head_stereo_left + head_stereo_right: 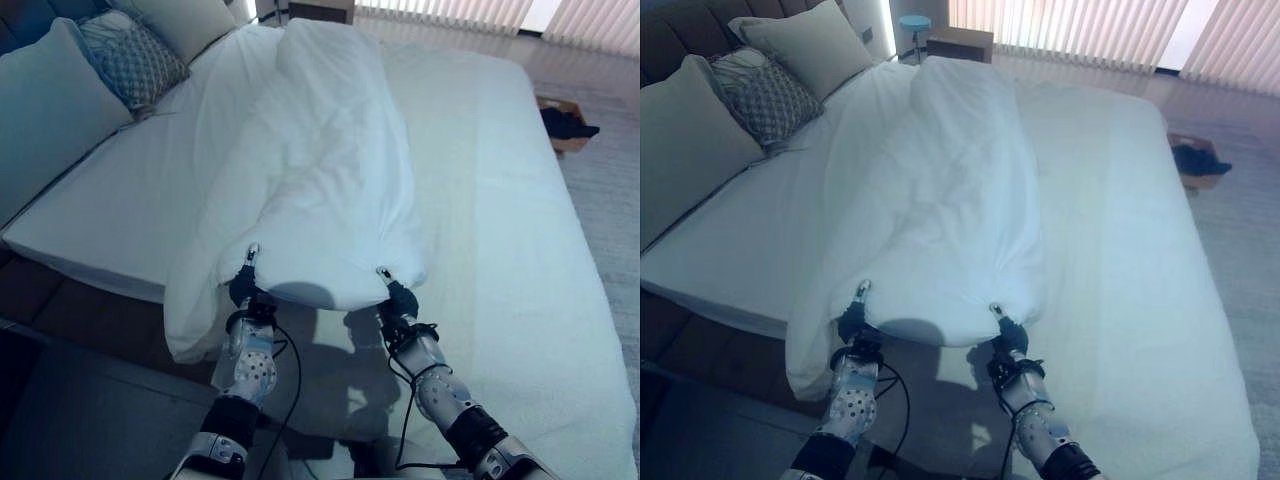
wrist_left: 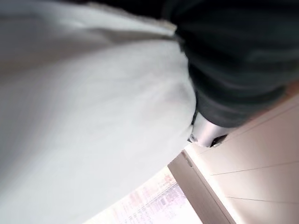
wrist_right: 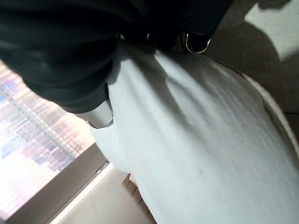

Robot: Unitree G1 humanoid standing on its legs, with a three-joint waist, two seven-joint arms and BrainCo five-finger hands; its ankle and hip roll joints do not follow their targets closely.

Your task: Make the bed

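A white duvet (image 1: 320, 170) lies bunched in a long heap down the middle of the bed (image 1: 500, 200), from the far side to the near edge. Its near hem is lifted off the mattress between my two hands. My left hand (image 1: 243, 285) pinches the hem's left corner, with one silver digit over the top of the cloth. My right hand (image 1: 400, 297) pinches the right corner the same way. In the wrist views the white cloth (image 2: 93, 116) presses against each hand's dark cover, as does the cloth (image 3: 210, 140) by the right one.
A large pale pillow (image 1: 50, 110), a patterned cushion (image 1: 130, 60) and another pillow (image 1: 185, 20) lean at the head on the left. A box with dark contents (image 1: 565, 125) sits on the floor to the right. A blue stool (image 1: 914, 22) and nightstand (image 1: 960, 42) stand beyond the bed.
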